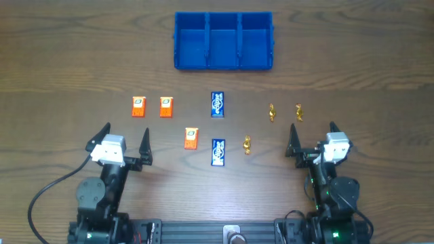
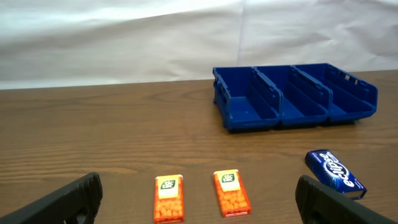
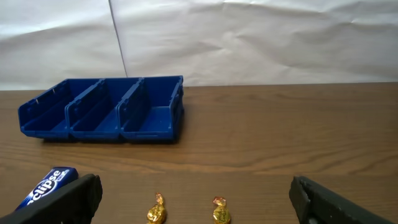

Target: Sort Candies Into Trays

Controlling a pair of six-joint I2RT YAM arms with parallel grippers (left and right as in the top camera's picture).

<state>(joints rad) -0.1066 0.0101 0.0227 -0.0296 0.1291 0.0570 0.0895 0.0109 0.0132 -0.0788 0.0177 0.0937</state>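
A blue plastic three-compartment tray [image 1: 224, 66] is sitting at the far middle of the brown wooden table [image 1: 68, 61], and the candies are lying in loose rows nearer the arms, well apart from it. On the left side, a flat orange candy box [image 1: 138, 106] is lying just beside a second orange box [image 1: 166, 106], while a third orange box [image 1: 191, 137] is resting nearer the robot and towards the middle. A dark blue rectangular candy pack [image 1: 217, 104] is lying in the middle, with a second blue pack [image 1: 218, 152] directly nearer the robot from it. On the right side, a gold-wrapped candy [image 1: 272, 112] is sitting near a second gold candy [image 1: 298, 112], and a third gold candy [image 1: 247, 144] is lying just beside the nearer blue pack. The left gripper [image 1: 126, 129] is hovering on the near left with its black fingers spread apart, gripping nothing. The right gripper [image 1: 313, 126] is hovering on the near right, its fingers likewise parted and gripping nothing.
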